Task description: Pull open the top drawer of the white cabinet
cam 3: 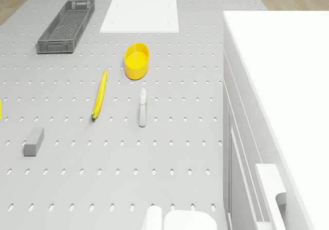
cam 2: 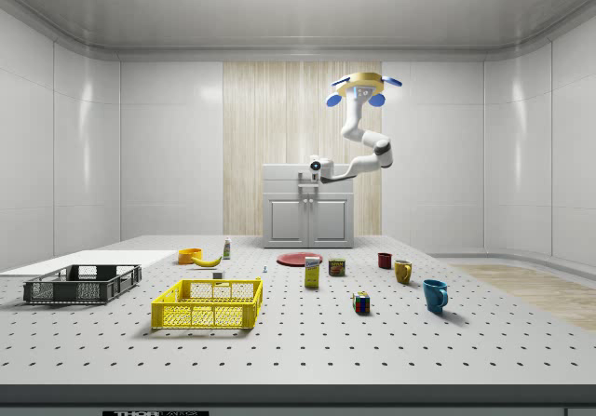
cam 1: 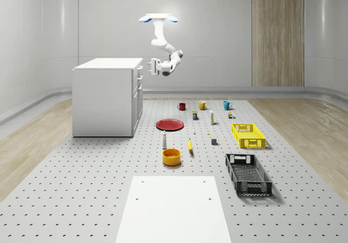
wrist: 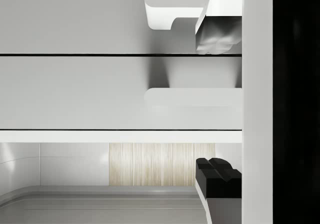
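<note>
White cabinet (cam 1: 106,97) stands on the pegboard floor (cam 1: 81,188), its top drawer (cam 1: 139,69) flush and closed. Drone (cam 1: 158,19) hovers in the air in front of the cabinet, above cabinet height. Arm hangs down and bends back toward the cabinet; gripper (cam 1: 149,66) sits at the top drawer handle (wrist: 192,97), level with it. In the wrist view the jaws are spread wide, one fingertip (wrist: 218,32) below the handle, the other (wrist: 218,180) above it, not pinching

The perforated grey table (cam 1: 81,188) carries the white cabinet (cam 1: 103,99), crates, mugs and a white board (cam 1: 174,207).
</note>
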Robot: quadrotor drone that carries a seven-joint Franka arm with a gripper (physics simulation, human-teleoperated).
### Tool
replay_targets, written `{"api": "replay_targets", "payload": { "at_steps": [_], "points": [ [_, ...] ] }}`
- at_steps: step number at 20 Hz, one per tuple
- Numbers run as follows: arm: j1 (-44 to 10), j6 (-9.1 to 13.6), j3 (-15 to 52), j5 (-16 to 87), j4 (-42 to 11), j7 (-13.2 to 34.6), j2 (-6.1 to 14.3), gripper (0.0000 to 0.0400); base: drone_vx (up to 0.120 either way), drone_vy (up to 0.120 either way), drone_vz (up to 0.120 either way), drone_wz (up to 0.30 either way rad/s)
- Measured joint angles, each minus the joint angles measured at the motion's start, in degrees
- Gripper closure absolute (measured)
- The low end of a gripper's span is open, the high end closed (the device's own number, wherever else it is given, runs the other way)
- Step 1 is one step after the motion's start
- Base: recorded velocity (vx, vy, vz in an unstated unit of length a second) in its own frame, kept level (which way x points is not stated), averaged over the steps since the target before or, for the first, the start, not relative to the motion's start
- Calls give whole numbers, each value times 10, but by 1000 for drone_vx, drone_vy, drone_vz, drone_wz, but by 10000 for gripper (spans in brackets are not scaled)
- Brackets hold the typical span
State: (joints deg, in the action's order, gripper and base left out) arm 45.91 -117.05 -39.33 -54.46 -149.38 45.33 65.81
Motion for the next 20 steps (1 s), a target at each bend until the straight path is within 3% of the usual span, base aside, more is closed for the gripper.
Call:
{"api": "replay_targets", "payload": {
  "at_steps": [7, 14, 20],
  "points": [
    [11, -21, 19, -28, -3, -14, -16, 95, 0, 0, 0, 0],
    [34, -22, 4, -39, 23, -36, -55, 95, 0, 0, 0, 0],
    [47, -31, 8, -57, 32, -49, -76, 95, 0, 0, 0, 0]
  ]
}}
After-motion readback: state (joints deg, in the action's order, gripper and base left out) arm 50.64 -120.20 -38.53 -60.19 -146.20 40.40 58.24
